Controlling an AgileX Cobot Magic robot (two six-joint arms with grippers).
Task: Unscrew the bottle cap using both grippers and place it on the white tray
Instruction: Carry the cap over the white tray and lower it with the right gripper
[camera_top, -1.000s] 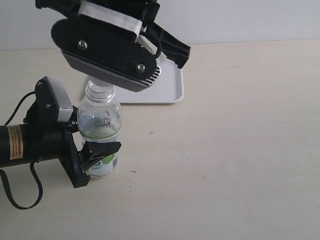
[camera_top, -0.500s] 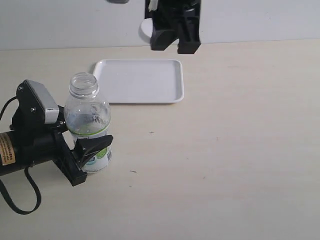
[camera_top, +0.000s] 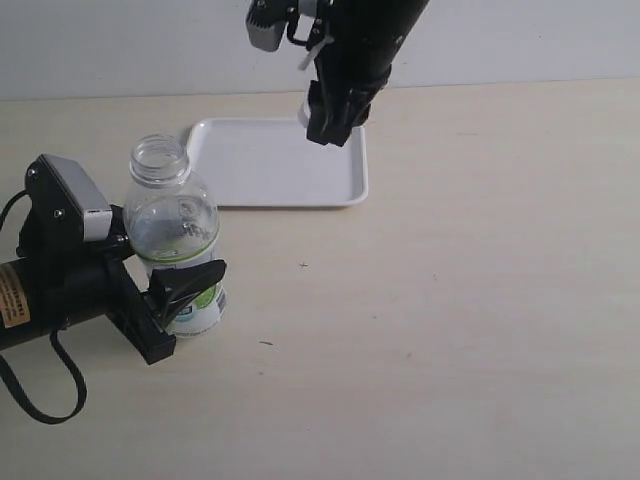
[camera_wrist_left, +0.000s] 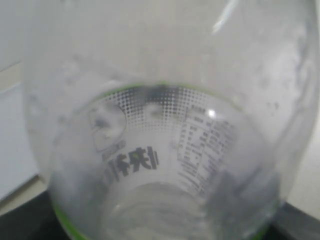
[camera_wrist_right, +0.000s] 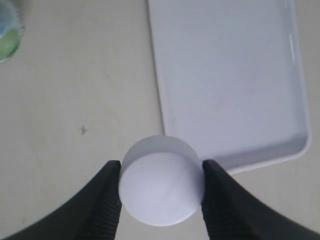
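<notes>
The clear bottle (camera_top: 175, 235) stands upright on the table at the left, its threaded neck bare and open. My left gripper (camera_top: 185, 290) is shut on the bottle's labelled lower body; in the left wrist view the bottle (camera_wrist_left: 160, 130) fills the picture and the fingers show as dark blurs in the bottom corners. My right gripper (camera_top: 330, 125) hangs over the right end of the white tray (camera_top: 270, 165). The right wrist view has the white bottle cap (camera_wrist_right: 162, 181) pinched between the two black fingers (camera_wrist_right: 107, 195), held above the tray's rim (camera_wrist_right: 260, 155).
The pale wooden table (camera_top: 480, 300) stretches to the right of the bottle and tray. A light wall runs along the back. The left arm's black cable (camera_top: 40, 400) loops near the front left edge.
The right gripper, holding the cap, has lifted off the bottle's neck and come down over the tray's right end. The left gripper has shifted the bottle slightly to the left.
</notes>
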